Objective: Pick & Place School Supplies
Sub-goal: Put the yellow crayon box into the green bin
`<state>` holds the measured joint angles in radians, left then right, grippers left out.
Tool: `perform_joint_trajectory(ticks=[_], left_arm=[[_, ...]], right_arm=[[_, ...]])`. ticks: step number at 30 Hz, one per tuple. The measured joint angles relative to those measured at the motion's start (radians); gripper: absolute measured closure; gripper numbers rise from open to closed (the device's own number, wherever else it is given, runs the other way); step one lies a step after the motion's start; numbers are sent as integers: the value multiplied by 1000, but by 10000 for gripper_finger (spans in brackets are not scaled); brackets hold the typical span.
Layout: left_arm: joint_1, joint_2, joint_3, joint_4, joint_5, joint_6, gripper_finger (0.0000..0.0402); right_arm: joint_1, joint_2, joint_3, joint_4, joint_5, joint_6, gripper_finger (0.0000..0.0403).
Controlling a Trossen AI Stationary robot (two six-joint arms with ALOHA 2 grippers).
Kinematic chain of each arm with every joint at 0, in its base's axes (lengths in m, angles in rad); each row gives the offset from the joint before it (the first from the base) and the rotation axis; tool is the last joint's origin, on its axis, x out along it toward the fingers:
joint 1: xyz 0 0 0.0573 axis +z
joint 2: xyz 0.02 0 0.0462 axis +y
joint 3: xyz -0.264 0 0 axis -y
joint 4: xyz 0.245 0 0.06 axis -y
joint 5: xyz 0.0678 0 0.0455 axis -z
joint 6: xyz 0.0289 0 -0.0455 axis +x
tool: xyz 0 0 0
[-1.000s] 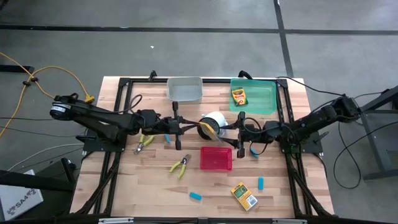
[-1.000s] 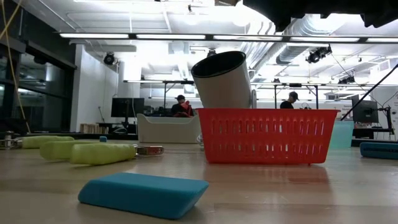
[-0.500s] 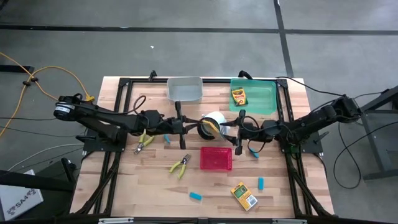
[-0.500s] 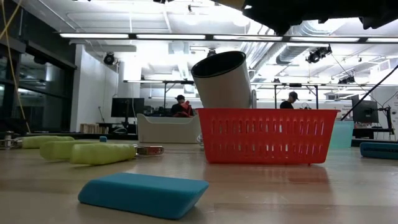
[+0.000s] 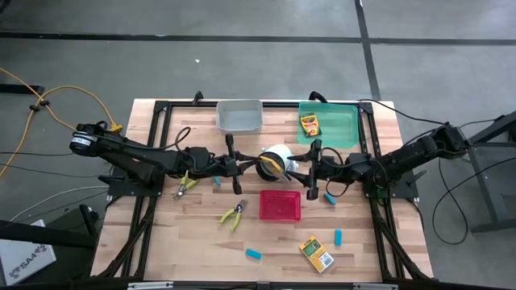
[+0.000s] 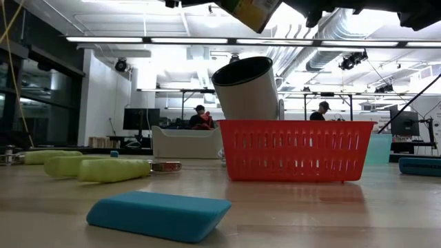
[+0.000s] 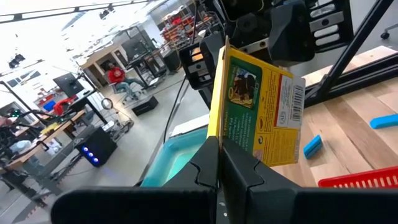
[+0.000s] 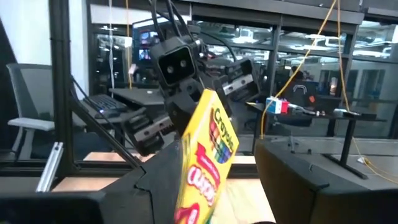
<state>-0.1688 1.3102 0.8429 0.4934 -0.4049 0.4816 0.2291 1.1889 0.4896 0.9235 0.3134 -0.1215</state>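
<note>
The left gripper (image 5: 251,164) is clamped on one edge of a crayon box (image 7: 252,112), holding it in the air above the counter (image 5: 201,242) beside the tilted white cylinder (image 5: 278,155). Facing it from the other side, the right gripper (image 5: 295,169) has its fingers spread around the same box without closing. Further right, a second crayon box (image 5: 309,125) lies in the green tray (image 5: 343,129), and a third (image 5: 316,253) lies near the counter's front edge.

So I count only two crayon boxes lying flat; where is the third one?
In the high view the third crayon box is off the table at its middle, pinched by the left gripper over the white cylinder, with the open right gripper facing it.
</note>
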Motion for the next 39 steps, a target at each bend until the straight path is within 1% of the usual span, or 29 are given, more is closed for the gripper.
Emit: perform_joint_trajectory(ticks=[6,12,21,23,27,32,39], left_arm=[[1,0,0,18,0,0,401],[2,0,0,69,-1,41,401],[30,2,0,83,0,44,401],[31,2,0,85,0,44,401],[31,2,0,91,1,44,401],[31,2,0,93,14,44,401],[14,3,0,99,17,69,401]], right_arm=[[0,2,0,2,-1,12,209],[0,10,0,6,-4,19,209],[0,14,24,2,-6,17,209],[0,14,44,-24,-1,-4,209],[0,15,89,-131,23,-14,209],[0,64,134,-176,45,-35,209],[0,151,187,-167,114,-97,212]])
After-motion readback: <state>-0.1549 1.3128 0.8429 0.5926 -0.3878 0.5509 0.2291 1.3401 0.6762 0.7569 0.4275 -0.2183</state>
